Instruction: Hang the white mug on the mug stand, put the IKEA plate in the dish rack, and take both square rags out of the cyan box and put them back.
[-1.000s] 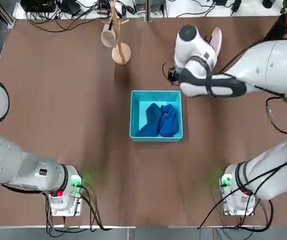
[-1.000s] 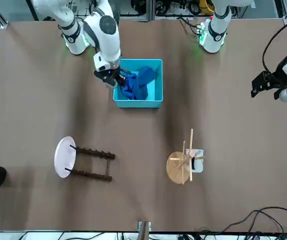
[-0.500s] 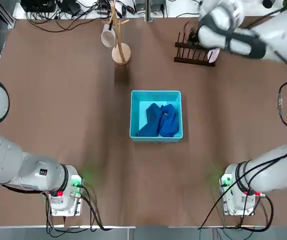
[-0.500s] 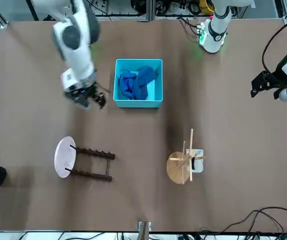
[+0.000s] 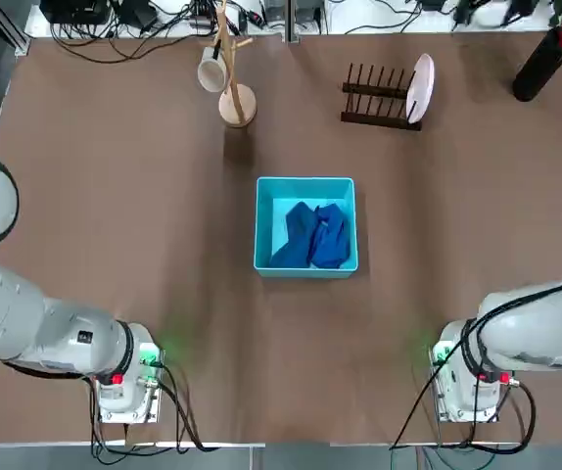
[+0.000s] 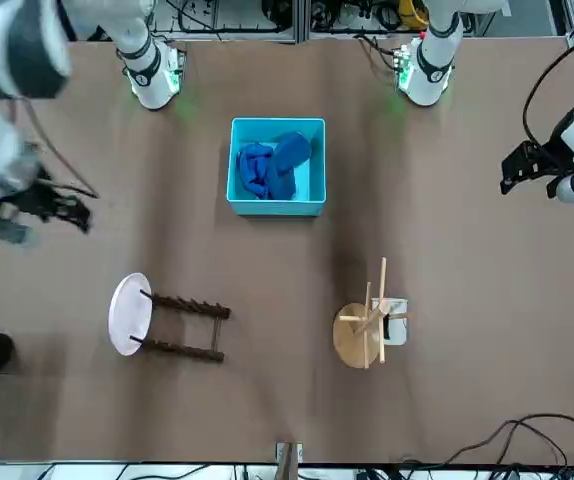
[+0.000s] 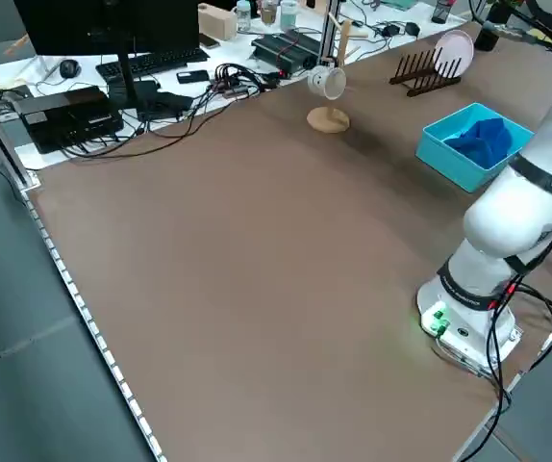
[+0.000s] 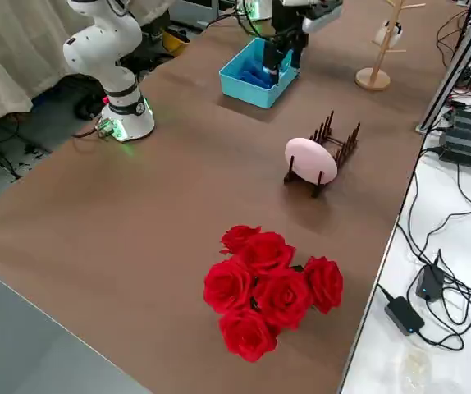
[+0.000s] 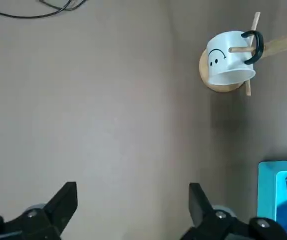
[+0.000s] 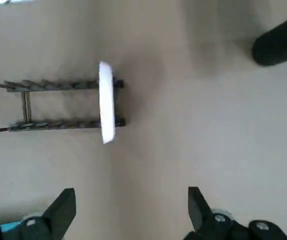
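The white mug [image 5: 210, 70] hangs on a peg of the light wooden mug stand [image 5: 232, 88] at the far left. On the far right the IKEA plate [image 5: 420, 86] stands on edge in the end slot of the dark dish rack [image 5: 377, 95]. Both dark blue square rags [image 5: 312, 235] lie crumpled inside the cyan box [image 5: 264, 223] at mid-table. My right gripper [image 6: 67, 212] hovers open and empty high over the table's right side, looking down on the plate [image 10: 106, 101]. Raised above the left side, my left gripper [image 6: 522, 168] is open, with the mug [image 9: 228, 64] in its view.
A black vase [image 5: 540, 64] with red roses [image 8: 268, 291] stands at the far right corner, beyond the rack. Cables and a monitor line the bench behind the table's far edge. Both arm bases sit at the near edge.
My right gripper left the far edge of the cyan box, swept up past the dish rack to the right side, and finished opening. The rags, mug, plate and left arm stayed put.
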